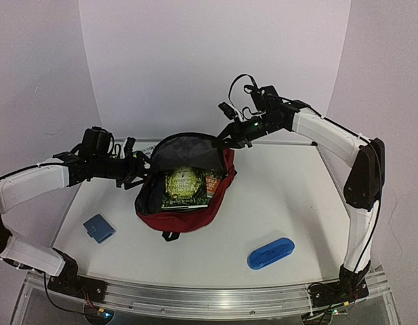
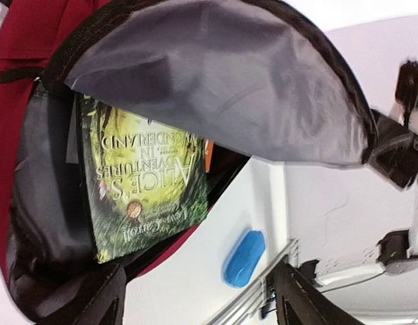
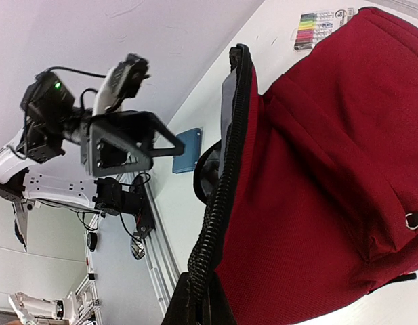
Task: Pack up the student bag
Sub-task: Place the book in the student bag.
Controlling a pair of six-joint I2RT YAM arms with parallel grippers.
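The dark red student bag (image 1: 188, 220) lies in the middle of the table with its grey-lined flap (image 1: 188, 145) raised. A green "Alice's Adventures in Wonderland" book (image 1: 184, 187) lies inside, beside a red-orange book (image 1: 213, 183). My right gripper (image 1: 225, 140) is shut on the flap's black zipper edge (image 3: 219, 203) and holds it up; its jaws pinch that edge at the bottom of the right wrist view (image 3: 205, 305). My left gripper (image 1: 141, 170) is open at the bag's left rim, with nothing between its fingers (image 2: 198, 288). The green book also shows in the left wrist view (image 2: 144, 183).
A blue oblong case (image 1: 270, 252) lies near the front right and also shows in the left wrist view (image 2: 244, 257). A small flat blue pad (image 1: 99, 228) lies at the front left. A pack of coloured markers (image 3: 318, 28) lies behind the bag. The metal rail (image 1: 209, 298) runs along the near edge.
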